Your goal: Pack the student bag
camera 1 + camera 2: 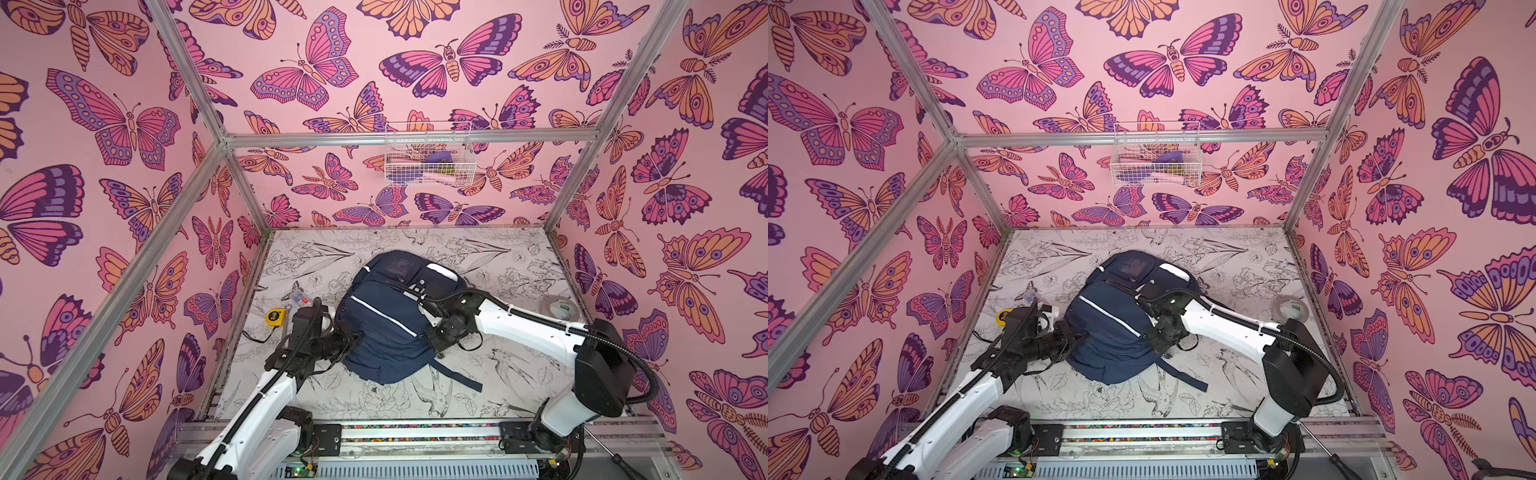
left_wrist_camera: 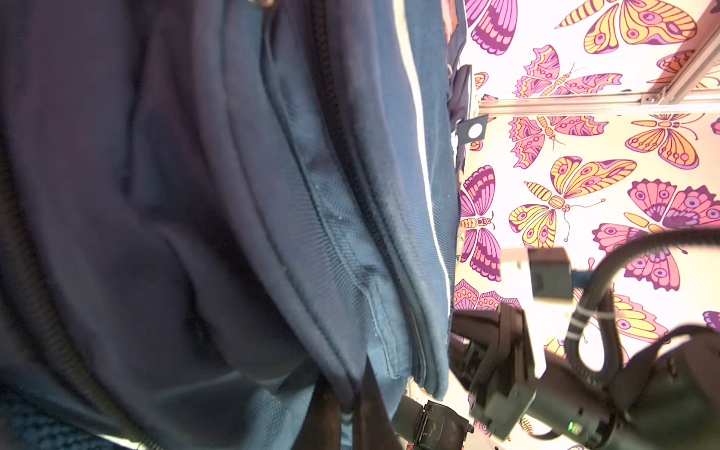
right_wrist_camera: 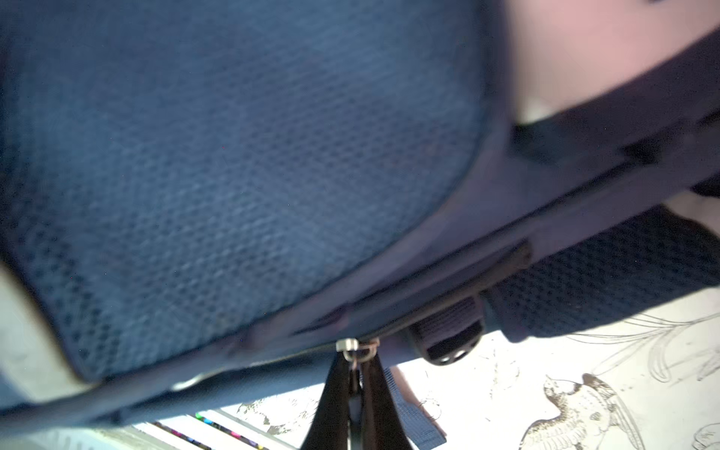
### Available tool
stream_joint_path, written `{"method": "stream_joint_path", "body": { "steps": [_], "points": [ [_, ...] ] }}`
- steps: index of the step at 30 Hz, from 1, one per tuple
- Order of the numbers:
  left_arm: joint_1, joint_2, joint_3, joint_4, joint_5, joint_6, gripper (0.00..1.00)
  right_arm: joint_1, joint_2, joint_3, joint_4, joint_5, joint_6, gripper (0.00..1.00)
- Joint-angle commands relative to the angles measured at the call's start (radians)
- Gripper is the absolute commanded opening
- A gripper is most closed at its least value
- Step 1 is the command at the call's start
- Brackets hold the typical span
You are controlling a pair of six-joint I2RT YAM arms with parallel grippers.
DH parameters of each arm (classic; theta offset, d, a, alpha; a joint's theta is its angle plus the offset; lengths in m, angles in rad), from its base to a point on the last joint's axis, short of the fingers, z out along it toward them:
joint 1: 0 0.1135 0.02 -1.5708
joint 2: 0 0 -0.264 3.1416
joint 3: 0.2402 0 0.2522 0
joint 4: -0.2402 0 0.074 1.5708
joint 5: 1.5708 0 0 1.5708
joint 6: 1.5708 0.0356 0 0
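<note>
left gripper point(image 2: 350, 407) clenched on student bag point(image 1: 374, 345) side fabric; right gripper point(image 3: 356, 366) pinching zipper pull point(image 3: 352, 346).

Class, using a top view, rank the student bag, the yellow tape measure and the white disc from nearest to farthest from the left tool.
1. student bag: touching the left tool, on its right.
2. yellow tape measure: on the table, to the tool's left.
3. white disc: far across, by the right wall.
</note>
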Motion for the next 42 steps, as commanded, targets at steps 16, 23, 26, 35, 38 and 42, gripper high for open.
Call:
{"method": "stream_joint_path", "body": {
  "steps": [16,23,26,35,38,42],
  "points": [
    [-0.009,-0.018,-0.025,0.000,-0.043,0.002,0.00,-0.174,-0.078,-0.046,-0.045,0.078,0.034,0.00],
    [-0.029,-0.026,-0.033,0.041,-0.031,-0.037,0.00,-0.158,-0.115,-0.020,-0.123,0.204,0.067,0.42],
    [-0.073,-0.034,-0.035,0.049,-0.047,-0.050,0.00,-0.157,-0.216,0.027,-0.142,0.243,0.084,0.56],
    [-0.085,-0.073,0.131,-0.127,-0.106,0.104,0.61,-0.098,-0.312,-0.043,0.079,0.004,0.193,0.66],
    [-0.085,-0.051,0.232,-0.241,-0.142,0.186,0.69,-0.069,-0.283,-0.079,0.154,-0.033,0.267,0.63],
    [-0.085,0.038,0.247,-0.242,-0.118,0.182,0.71,-0.059,-0.277,-0.160,0.315,-0.112,0.346,0.61]
  ]
}}
